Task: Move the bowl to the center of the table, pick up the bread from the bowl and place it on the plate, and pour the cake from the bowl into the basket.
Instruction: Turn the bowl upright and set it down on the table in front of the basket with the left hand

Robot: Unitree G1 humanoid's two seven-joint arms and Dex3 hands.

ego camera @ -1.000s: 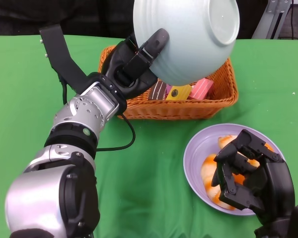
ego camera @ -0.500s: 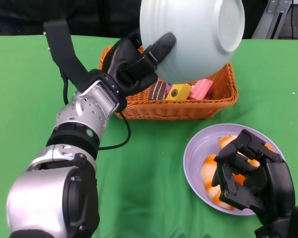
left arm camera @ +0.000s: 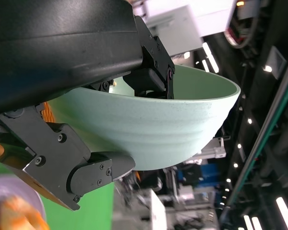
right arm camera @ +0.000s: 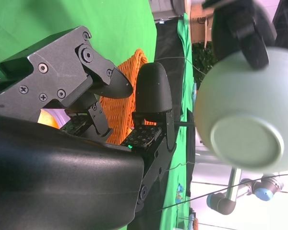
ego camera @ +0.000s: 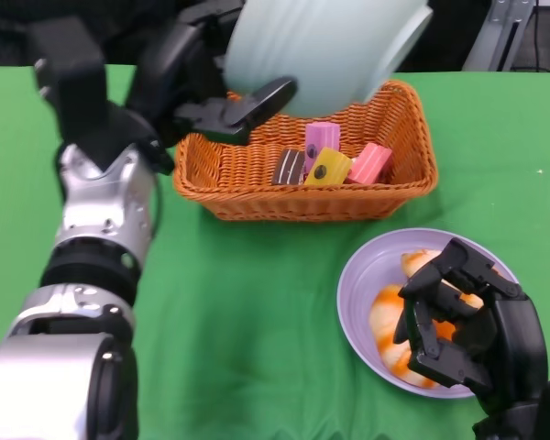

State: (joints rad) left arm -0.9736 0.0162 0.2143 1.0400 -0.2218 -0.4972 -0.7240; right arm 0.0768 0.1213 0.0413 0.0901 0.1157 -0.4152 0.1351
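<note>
My left hand [ego camera: 202,87] grips the pale green bowl [ego camera: 321,46] by its rim and holds it tilted in the air above the back middle of the orange wicker basket [ego camera: 302,200]. Several small cakes [ego camera: 328,165], pink, yellow and brown, lie in the basket. The left wrist view shows the bowl [left arm camera: 149,129] side-on, with the fingers [left arm camera: 86,172] clamped on its wall. The right wrist view shows the bowl's base [right arm camera: 245,141]. My right hand [ego camera: 463,330] hovers with its fingers nearly closed over the bread [ego camera: 385,321] on the lavender plate [ego camera: 362,266].
The green tablecloth [ego camera: 257,321] lies bare between the basket and the front edge. The plate stands just in front of the basket's right end. Dark equipment stands beyond the table's far edge.
My left arm has shifted the bowl slightly to the left, so the cakes now show fully. The right hand has not moved.
</note>
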